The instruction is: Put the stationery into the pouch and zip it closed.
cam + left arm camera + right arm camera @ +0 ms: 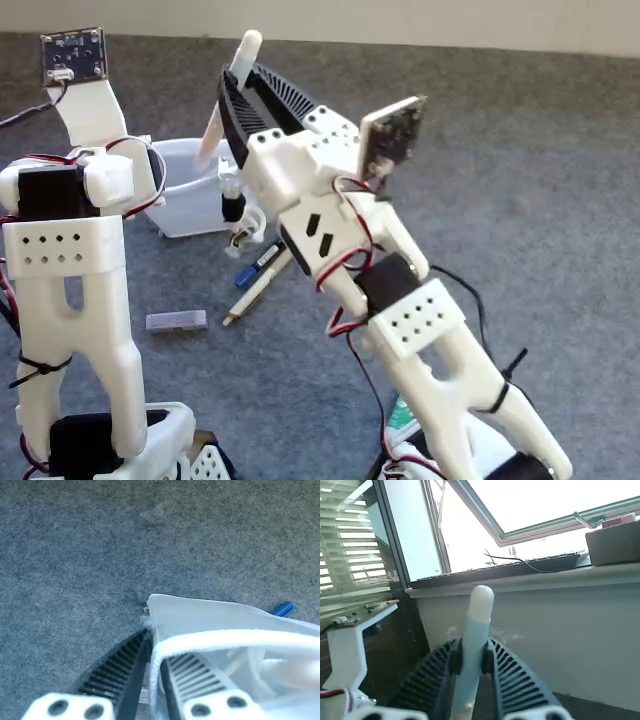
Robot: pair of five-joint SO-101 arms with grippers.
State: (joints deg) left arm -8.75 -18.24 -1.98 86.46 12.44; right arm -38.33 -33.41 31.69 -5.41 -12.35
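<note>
The right hand (pixel 470 652) is closed on a pale blue pen (pixel 474 625). Its black ribbed fingers pinch the barrel, and the white cap stands up past the tips. In the high view this hand (pixel 240 82) is raised off the bench (pixel 540 180), and the pen (pixel 243 52) slants above and just behind the pouch (pixel 185 205).

The left hand (pixel 152 645) is clamped tight on the pouch's (pixel 210 617) white rim, the fabric squeezed between its two fingers (no gap shows). The pouch sits on the grey bench (pixel 75 555) with its mouth open upward, next to the left arm.

More stationery lies outside the pouch, on the bench just in front of it: a marker (pixel 258 264) with a blue cap, a pencil (pixel 255 292) close alongside it, and a small grey block (pixel 177 321) a little apart, nearer the left arm's base. From the left wrist a blue tip (pixel 283 609) peeks past the pouch's far edge.
</note>
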